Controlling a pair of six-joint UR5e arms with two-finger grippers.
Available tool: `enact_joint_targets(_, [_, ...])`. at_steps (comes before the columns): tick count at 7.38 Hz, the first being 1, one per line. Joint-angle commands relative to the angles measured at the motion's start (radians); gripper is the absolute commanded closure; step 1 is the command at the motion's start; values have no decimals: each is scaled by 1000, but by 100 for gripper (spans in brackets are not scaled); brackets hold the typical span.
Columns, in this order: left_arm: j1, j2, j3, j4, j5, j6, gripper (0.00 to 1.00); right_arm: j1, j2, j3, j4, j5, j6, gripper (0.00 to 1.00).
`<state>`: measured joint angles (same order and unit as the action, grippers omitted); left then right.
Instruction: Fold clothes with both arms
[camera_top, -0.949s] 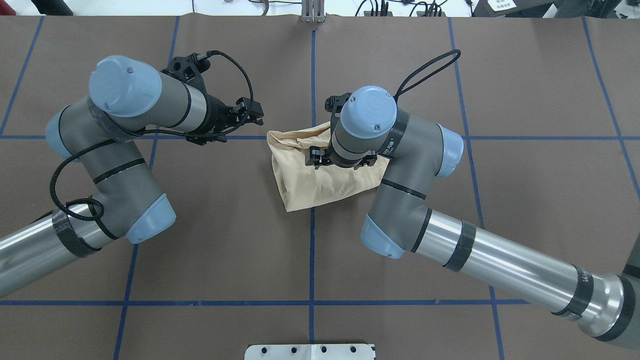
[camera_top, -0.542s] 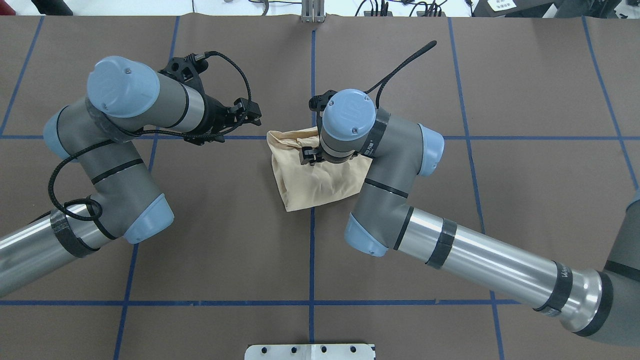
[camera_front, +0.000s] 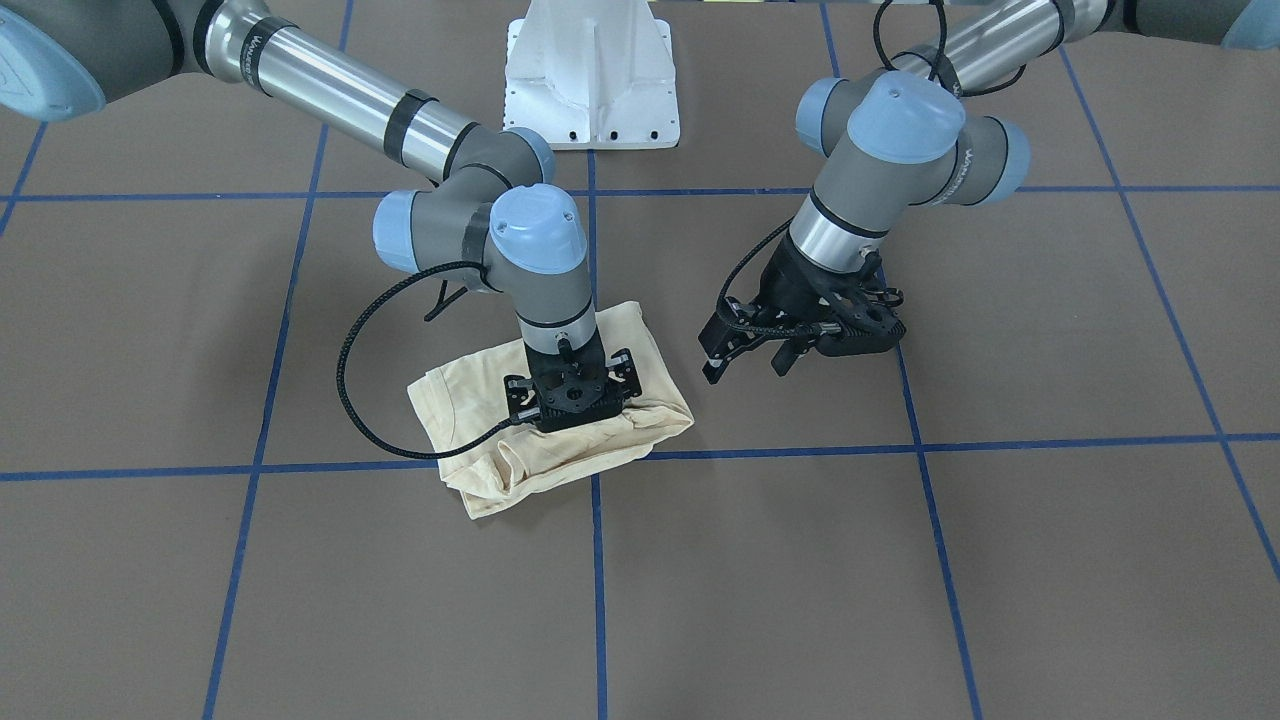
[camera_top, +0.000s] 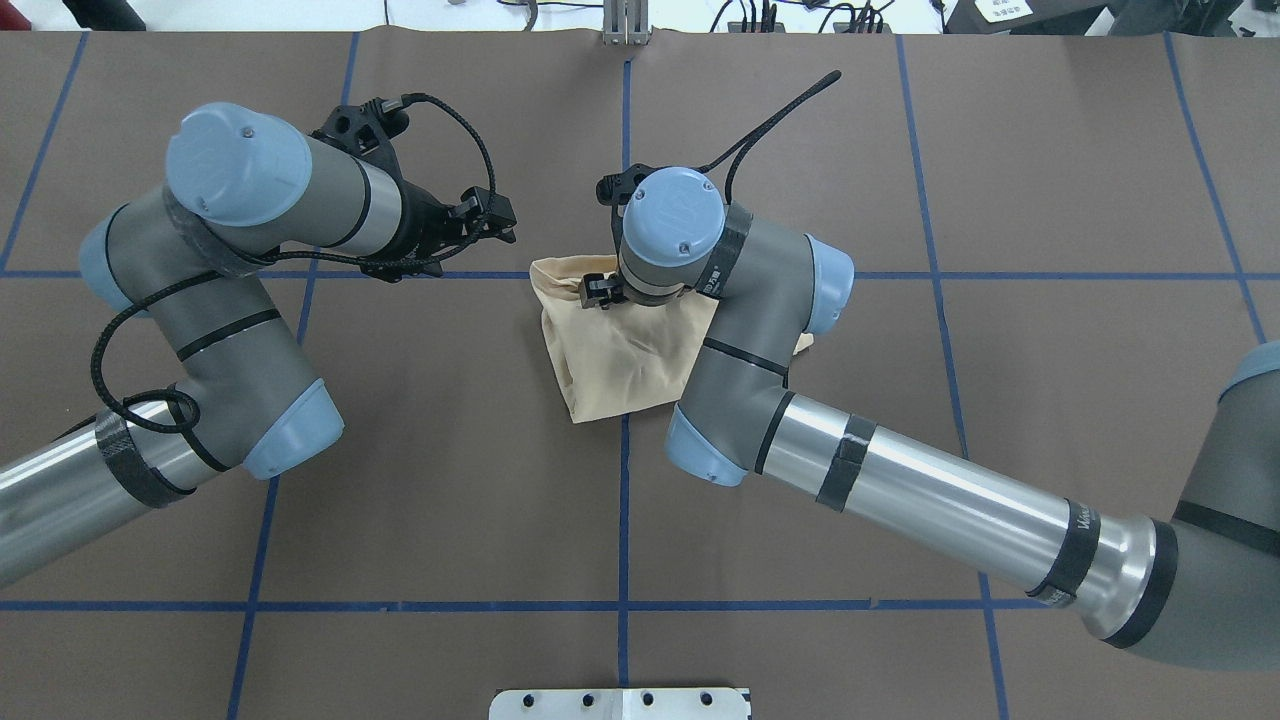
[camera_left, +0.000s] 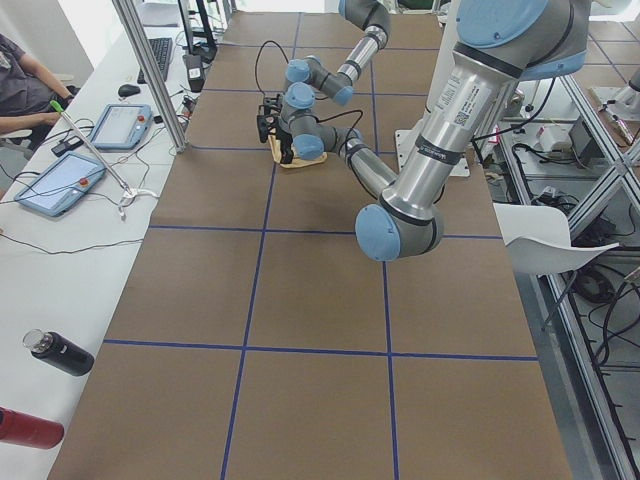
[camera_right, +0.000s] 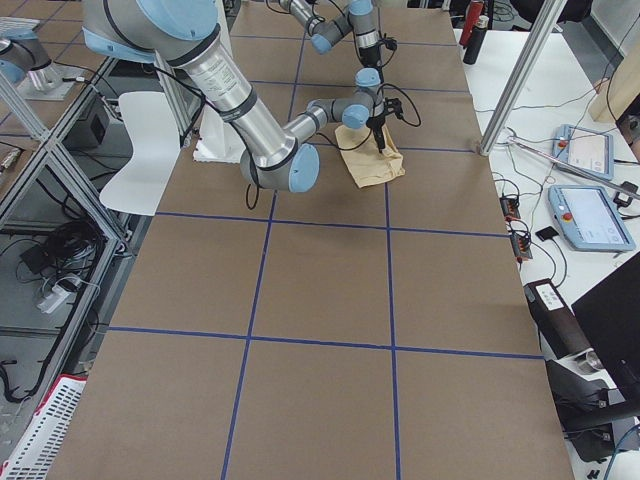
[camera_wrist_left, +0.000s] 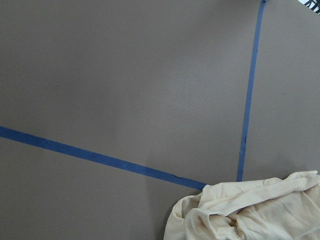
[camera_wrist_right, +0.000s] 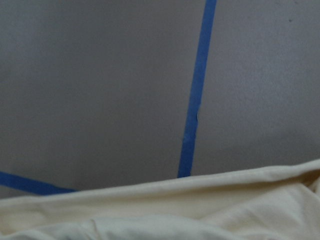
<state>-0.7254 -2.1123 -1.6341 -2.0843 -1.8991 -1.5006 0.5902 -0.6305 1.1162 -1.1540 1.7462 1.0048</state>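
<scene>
The clothes are one pale cream shirt (camera_top: 610, 360), folded into a small bundle at the table's middle and also seen in the front-facing view (camera_front: 560, 455). My right gripper (camera_front: 571, 398) points straight down onto the bundle's far part, its black body (camera_top: 598, 290) showing under the wrist in the overhead view. Its fingertips are hidden, so I cannot tell its state. The right wrist view has a cream fold (camera_wrist_right: 200, 210) along its bottom. My left gripper (camera_front: 745, 365) hovers beside the bundle, open and holding nothing (camera_top: 492, 222). The left wrist view catches the shirt's edge (camera_wrist_left: 250, 210).
Brown table covering with blue tape lines (camera_top: 624, 500). The white pedestal base (camera_front: 592, 80) stands at the robot's side. A side bench along the far edge holds tablets (camera_left: 120, 125) and bottles (camera_left: 60, 352), with a seated person (camera_left: 20, 80).
My right arm has swung left and toward the far edge over the shirt, covering more of its right part. The left arm has shifted only slightly.
</scene>
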Motion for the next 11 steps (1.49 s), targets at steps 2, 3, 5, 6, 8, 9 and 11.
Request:
enact_joint_targets(2, [-19, 0, 2, 1, 0, 11, 1, 17, 81, -152, 112, -69, 0, 3])
enact_joint_targets(3, [-25, 0, 2, 1, -2, 11, 1, 17, 86, -154, 112, -73, 0, 3])
enact_joint_targets(5, [-41, 0, 2, 3, -3, 13, 1, 16, 86, -162, 112, -77, 0, 2])
enact_joint_targets(6, [-55, 0, 0, 3, -15, 13, 1, 13, 86, -167, 112, -71, 3, 2])
enact_joint_targets(8, [-62, 6, 3, 3, -17, 13, 1, -9, 83, -171, 112, -68, 2, 2])
enact_joint_targets(9, [-62, 12, 3, 1, -17, 13, 1, -12, 83, -180, 112, -66, 2, 2])
enact_joint_targets(11, [-63, 14, 3, 3, -17, 13, 1, -12, 87, -190, 120, -66, 0, 2])
